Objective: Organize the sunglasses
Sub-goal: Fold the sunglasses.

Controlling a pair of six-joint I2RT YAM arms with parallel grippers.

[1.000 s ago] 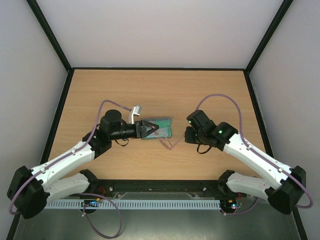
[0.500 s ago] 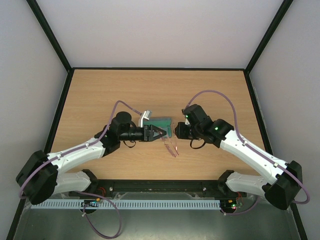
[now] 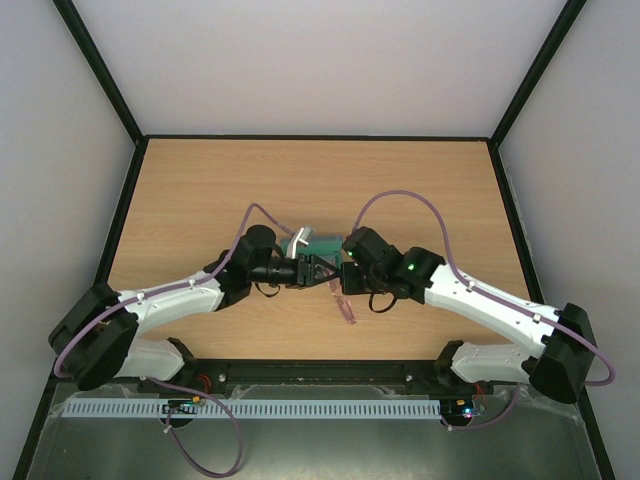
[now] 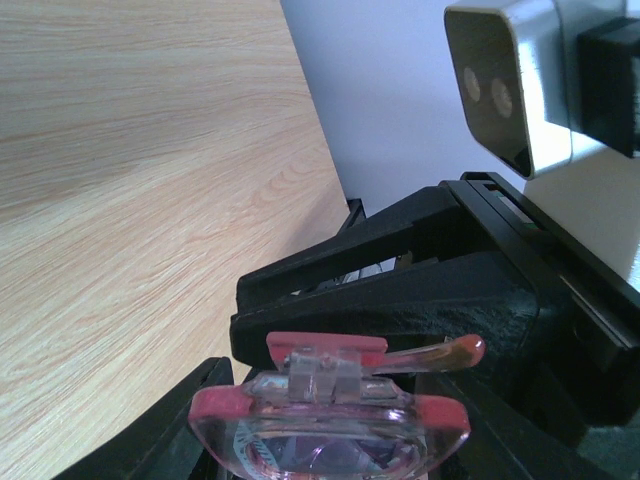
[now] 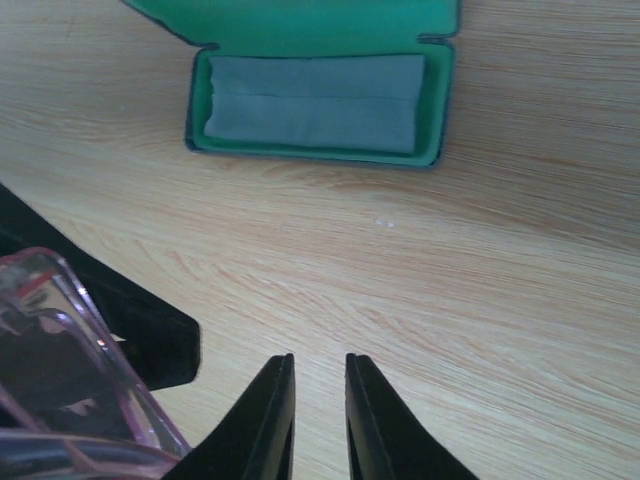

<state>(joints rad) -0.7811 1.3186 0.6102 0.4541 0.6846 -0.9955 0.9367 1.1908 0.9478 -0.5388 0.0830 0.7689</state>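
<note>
The sunglasses (image 3: 342, 298) have a thin pink frame and hang from my left gripper (image 3: 318, 270), which is shut on them just in front of the case. In the left wrist view the sunglasses (image 4: 330, 425) fill the bottom, folded, between my black fingers (image 4: 195, 400). My right gripper (image 3: 343, 272) has come in from the right, close against them. Its jaws (image 5: 320, 375) stand a narrow gap apart over bare wood with nothing between them. The sunglasses (image 5: 60, 400) show at that view's lower left.
An open case (image 5: 440, 100) with green lining lies on the wooden table (image 3: 200, 190) behind both grippers, a grey-blue cloth (image 5: 315, 100) folded inside it. The case (image 3: 322, 243) is partly hidden by the wrists. Black-edged walls bound the table.
Both arms have closed in on the table's middle. The left gripper carried the sunglasses rightward. The right gripper swung left up to them and its jaws narrowed.
</note>
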